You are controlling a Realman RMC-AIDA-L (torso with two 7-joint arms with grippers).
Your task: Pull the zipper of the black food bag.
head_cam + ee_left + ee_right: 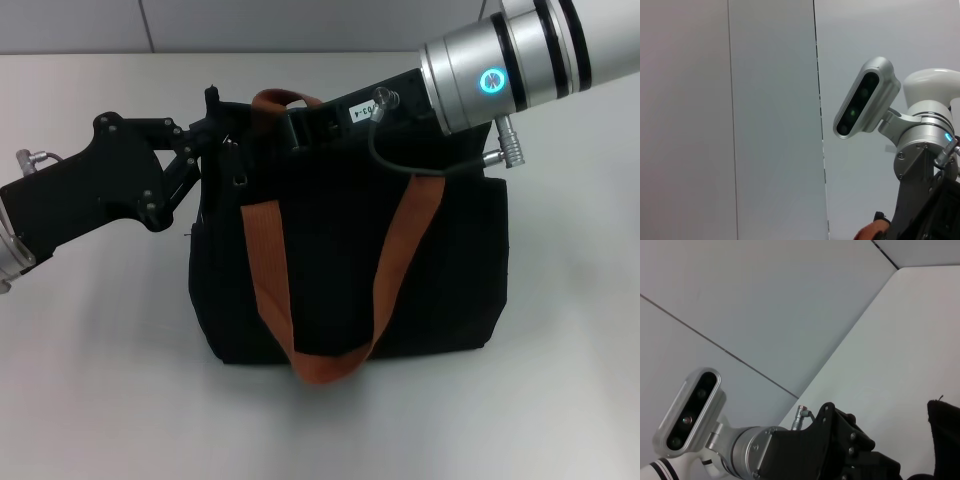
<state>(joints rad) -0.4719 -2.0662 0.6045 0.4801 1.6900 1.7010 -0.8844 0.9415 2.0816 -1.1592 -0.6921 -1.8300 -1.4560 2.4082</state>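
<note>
Zipper pull [236, 163] sits near bag's [440, 270] top left corner, hanging off track. Left claw [213, 128] right at that corner, clenched. Right claw [300, 125] over bag's top edge between orange straps [262, 270], grip state hidden.

The black food bag [440, 270] is matt woven cloth, soaking up the light, with rust-orange webbing straps [268, 270] showing a coarser, ribbed weave. The table [100, 400] is a smooth, pale, matt surface. The left gripper [205, 140] is dull black plastic with small metal screw heads; its housing looks slightly grainy. The right arm's wrist [500, 70] is brushed silver metal with a satin sheen, then glossy white casing. The wall panels [730, 100] behind are smooth and matt.
</note>
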